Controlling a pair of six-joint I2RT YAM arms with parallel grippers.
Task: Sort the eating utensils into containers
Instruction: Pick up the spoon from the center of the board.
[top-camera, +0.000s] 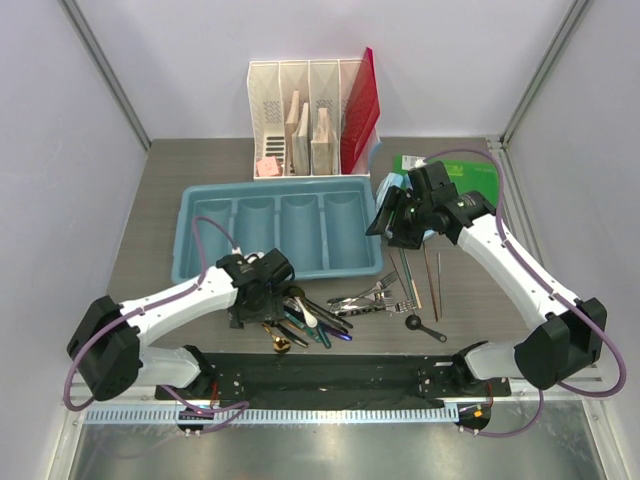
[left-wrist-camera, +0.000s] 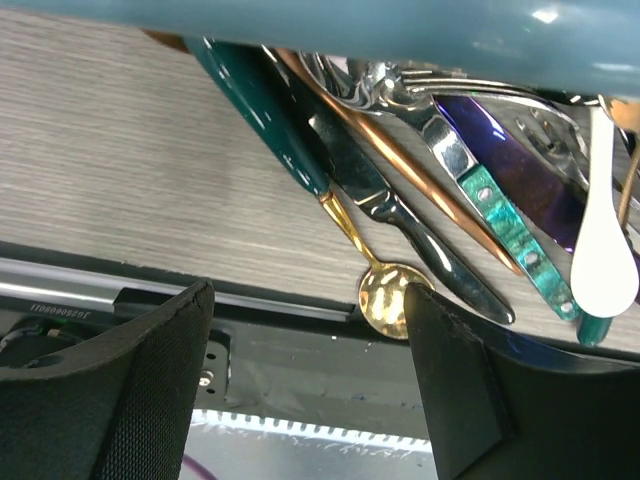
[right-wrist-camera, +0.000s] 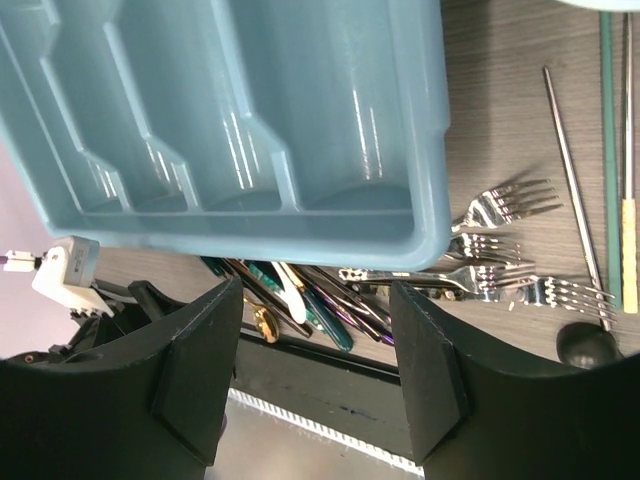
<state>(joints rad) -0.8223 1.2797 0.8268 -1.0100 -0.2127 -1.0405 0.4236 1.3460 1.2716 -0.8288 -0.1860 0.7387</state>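
The grey bench (top-camera: 150, 210) carries the light blue tray (top-camera: 280, 272), with a white file organizer (top-camera: 295, 95) behind it. The utensils lie on the bench outside the tray: a heap of knives and spoons (top-camera: 312, 318) just before its near rim, silver forks (top-camera: 375, 297) to the right of that, and chopsticks (top-camera: 432, 275) farther right. The left jaws stand wide over the heap, with the bowl of a gold spoon (left-wrist-camera: 385, 298) between them. The right jaws, less wide, hang beside the tray's right end.
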